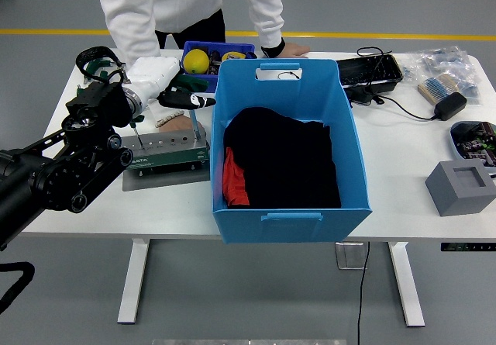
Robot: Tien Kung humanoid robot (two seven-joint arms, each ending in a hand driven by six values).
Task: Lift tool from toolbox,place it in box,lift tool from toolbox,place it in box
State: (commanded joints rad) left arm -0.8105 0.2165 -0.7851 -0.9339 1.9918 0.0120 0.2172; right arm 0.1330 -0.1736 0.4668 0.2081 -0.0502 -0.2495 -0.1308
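One hand in view, the left hand [105, 105], black, jointed, clenched around the handle of a screwdriver [133, 128] whose thin metal shaft stands near upright (tilted slightly), tip still down at the green metal toolbox [164, 151], a flat drilled rack on a grey plate on the white table [101, 213]. Blue plastic box [287, 147], open-topped with dark cloth and something red inside, lies just to the right of the toolbox, so the carry runs rightward over its near wall. The left hand [155, 74] is horizontal above the rack.
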